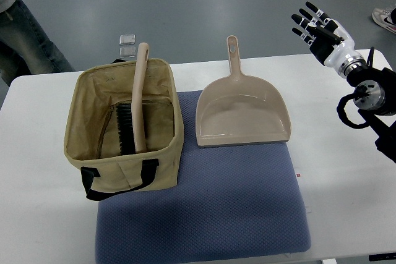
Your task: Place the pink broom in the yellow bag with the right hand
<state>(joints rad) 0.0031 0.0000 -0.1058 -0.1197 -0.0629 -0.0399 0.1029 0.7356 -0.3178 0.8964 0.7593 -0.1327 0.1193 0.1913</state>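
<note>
Pink broom (138,100) upright inside yellow bag (124,171)

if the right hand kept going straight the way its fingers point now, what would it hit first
Probably nothing: the open right hand is raised beyond the white table's far right edge, its fingers pointing up-left over bare grey floor. Depth is uncertain.

A lab or test room: a plain white counter (346,214) on bare grey floor (204,4), a person's legs (31,41) standing by.

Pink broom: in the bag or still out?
In. The broom lies inside the yellow bag, bristles on the bottom, handle leaning over the far rim.
</note>
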